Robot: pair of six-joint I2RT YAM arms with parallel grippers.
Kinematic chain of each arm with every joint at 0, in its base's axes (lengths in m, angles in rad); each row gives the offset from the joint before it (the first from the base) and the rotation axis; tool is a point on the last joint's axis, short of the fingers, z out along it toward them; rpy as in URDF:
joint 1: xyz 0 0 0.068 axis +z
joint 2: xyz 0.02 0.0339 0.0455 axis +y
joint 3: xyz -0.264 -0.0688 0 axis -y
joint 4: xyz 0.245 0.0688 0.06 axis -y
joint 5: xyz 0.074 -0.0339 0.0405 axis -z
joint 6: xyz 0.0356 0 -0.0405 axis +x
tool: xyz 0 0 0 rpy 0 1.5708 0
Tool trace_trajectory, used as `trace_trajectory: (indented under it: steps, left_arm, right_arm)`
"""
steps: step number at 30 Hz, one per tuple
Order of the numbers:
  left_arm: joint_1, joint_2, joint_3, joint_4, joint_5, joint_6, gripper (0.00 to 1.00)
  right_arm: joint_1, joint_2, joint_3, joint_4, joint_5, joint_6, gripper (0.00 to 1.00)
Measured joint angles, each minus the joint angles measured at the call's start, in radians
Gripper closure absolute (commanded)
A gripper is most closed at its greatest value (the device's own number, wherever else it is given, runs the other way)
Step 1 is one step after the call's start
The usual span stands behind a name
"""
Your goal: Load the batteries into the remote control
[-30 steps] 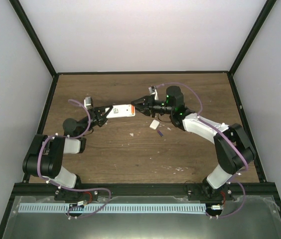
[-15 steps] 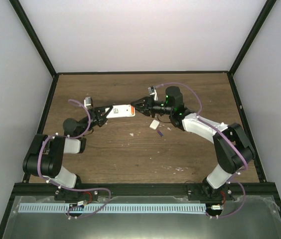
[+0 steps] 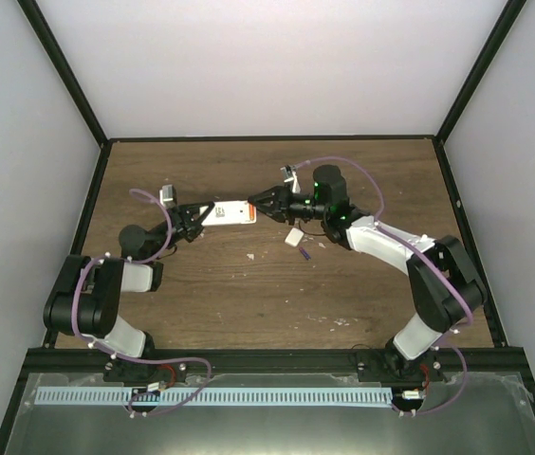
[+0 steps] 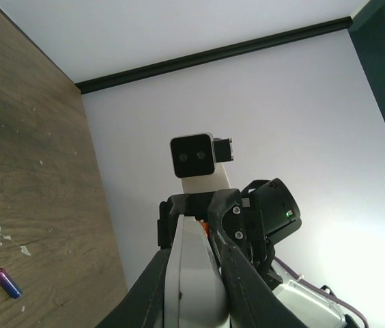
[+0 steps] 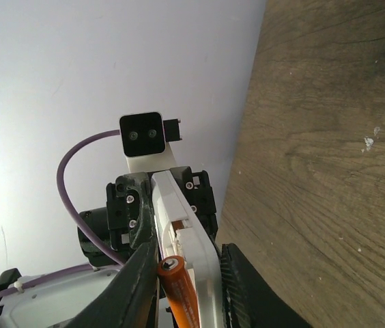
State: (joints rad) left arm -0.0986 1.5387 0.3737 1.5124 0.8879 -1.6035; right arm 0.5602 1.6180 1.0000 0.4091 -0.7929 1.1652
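One remote control point(image 3: 226, 213), a white bar with an open recess in its back, is held over the desk point(image 3: 249, 303). The left fingers point(image 4: 239, 280) are clamped closed on one end of it. Batteries counted: two. One orange battery point(image 5: 181, 295) lies against the recess at the remote control's other end, between the part-open right fingers point(image 5: 132, 287). One purple battery point(image 3: 304, 253) lies on the desk, near the remote control on its right-arm side. One white cover piece point(image 3: 294, 236) sits between those two, just beside the purple battery.
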Motion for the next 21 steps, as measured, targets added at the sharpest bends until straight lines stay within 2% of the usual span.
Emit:
trace_trajectory:
  steps: [16, 21]
  left_arm:
    - [0.018, 0.007, 0.000, -0.003, 0.013, 0.008, 1.00]
    - [0.021, 0.007, 0.000, -0.004, 0.014, 0.010, 1.00]
  right_arm:
    - [0.037, -0.013, 0.000, -0.119, 0.015, -0.097, 0.80]
    - [0.043, -0.020, 0.000, -0.144, 0.015, -0.123, 0.84]
